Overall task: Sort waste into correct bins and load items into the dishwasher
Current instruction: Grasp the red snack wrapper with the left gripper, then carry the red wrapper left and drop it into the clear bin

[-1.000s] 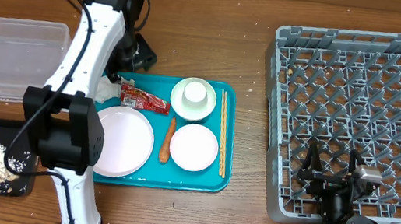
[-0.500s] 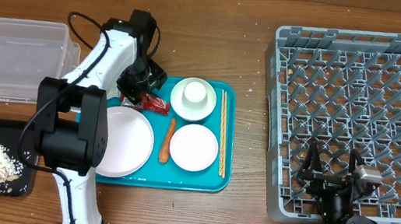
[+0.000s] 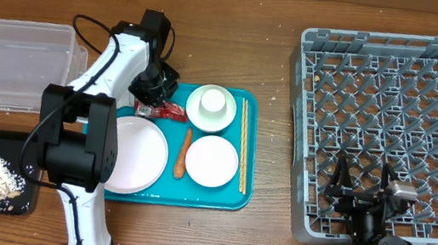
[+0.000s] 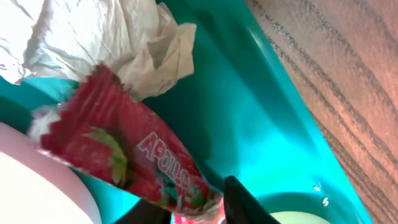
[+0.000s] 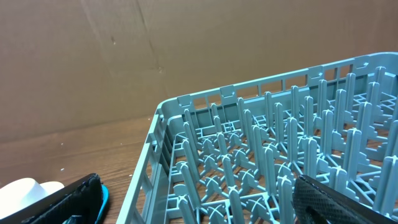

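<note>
One step: bin the red wrapper [image 4: 118,149], lying in the teal tray's [image 3: 248,157] far-left corner.
Left end effector [image 4: 194,210]: straddles the wrapper's end; you cannot tell if it pinches.
Right end effector [image 5: 199,199]: spread, right of the tray.
Tip: leave the napkin [image 4: 93,37] out; lift straight.

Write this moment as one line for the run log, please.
left gripper: jaws around end of red snack wrapper, grip unsure | wrapper: lying on teal tray | right gripper: open, empty, by dish rack
</note>
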Controlling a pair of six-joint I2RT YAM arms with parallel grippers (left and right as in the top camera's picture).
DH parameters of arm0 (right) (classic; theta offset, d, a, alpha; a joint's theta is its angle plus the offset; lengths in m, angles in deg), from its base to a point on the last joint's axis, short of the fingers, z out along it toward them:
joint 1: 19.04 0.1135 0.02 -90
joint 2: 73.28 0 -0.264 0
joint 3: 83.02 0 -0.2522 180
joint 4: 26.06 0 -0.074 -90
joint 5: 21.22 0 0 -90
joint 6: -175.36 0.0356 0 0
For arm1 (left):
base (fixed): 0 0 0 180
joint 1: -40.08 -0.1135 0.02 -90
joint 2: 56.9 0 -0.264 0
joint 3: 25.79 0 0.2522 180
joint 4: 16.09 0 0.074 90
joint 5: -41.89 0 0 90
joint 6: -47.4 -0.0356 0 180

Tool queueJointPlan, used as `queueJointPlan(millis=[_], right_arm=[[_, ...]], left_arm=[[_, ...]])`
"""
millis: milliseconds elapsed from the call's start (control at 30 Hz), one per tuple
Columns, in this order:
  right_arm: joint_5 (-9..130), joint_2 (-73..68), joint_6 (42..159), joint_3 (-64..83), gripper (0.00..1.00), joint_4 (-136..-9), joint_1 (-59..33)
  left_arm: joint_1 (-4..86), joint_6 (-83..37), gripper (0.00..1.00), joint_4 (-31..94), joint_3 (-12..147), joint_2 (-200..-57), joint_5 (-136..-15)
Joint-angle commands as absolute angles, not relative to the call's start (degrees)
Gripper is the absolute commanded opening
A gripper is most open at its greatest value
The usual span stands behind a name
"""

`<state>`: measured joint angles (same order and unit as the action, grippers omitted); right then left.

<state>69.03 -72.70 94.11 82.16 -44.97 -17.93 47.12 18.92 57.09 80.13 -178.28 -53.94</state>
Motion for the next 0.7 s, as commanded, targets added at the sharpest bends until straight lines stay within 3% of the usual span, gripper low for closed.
queueJointPlan(millis=[0,100,533,667], right_arm=[[69.16,-73.12,93.90,82.75,1.00,-44.64,-18.26],[69.16,-73.12,93.90,82.75,1.00,-44.64,-18.26],[69.16,-73.12,93.90,82.75,1.00,-44.64,-18.26],[69.16,-73.12,93.90,82.75,1.00,-44.64,-18.26]], left_arm=[[47.23,19.16,0.20,58.09,79.58,-178.50,-54.18],[47.21,19.11,0.04,61.44,81.31,-178.48,-54.11],[47.12,11.77,0.04,74.14,105.61,-178.17,-53.52],[44.54,10.59,0.04,79.27,118.70,-178.17,-45.26]])
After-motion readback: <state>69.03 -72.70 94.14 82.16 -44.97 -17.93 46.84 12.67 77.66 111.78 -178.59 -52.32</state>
